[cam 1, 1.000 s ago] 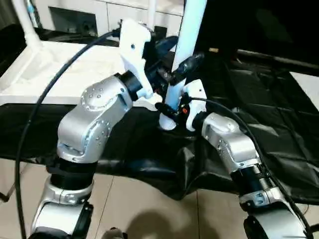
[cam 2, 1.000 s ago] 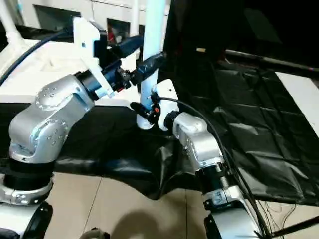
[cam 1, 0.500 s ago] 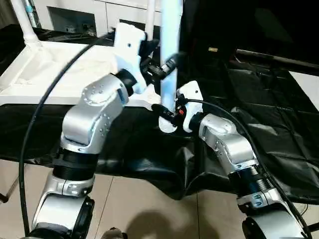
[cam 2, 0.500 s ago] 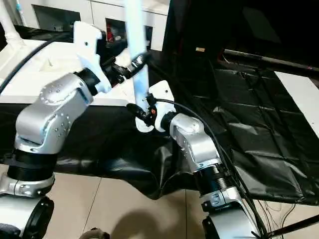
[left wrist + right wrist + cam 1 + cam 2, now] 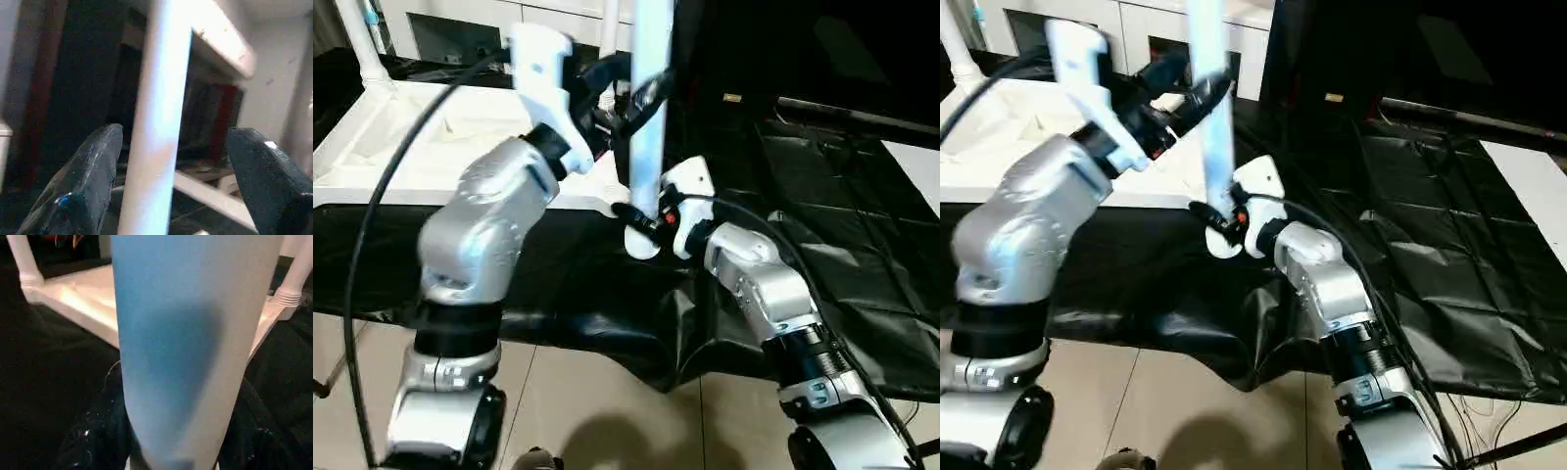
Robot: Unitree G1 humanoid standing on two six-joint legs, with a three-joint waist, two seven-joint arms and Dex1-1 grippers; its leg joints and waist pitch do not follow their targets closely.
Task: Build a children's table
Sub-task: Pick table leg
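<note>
White tabletop (image 5: 431, 147) lies underside-up on black sheeting (image 5: 822, 264), head views. Two legs stand in their far corner sockets; another leg (image 5: 647, 127) is upright at the near corner, apparently not yet seated. Right gripper (image 5: 636, 217) clamps its lower end; left gripper (image 5: 631, 98) brackets it higher up.

Left wrist view: leg (image 5: 156, 122) stands between spread fingers (image 5: 80, 186), one close beside it, the other apart.

Right wrist view: fingers (image 5: 93, 440) pinch the leg (image 5: 181, 342); two fitted legs (image 5: 24, 264) rise from the tabletop (image 5: 83, 293) behind. Judged partway: remaining legs still need seating.
</note>
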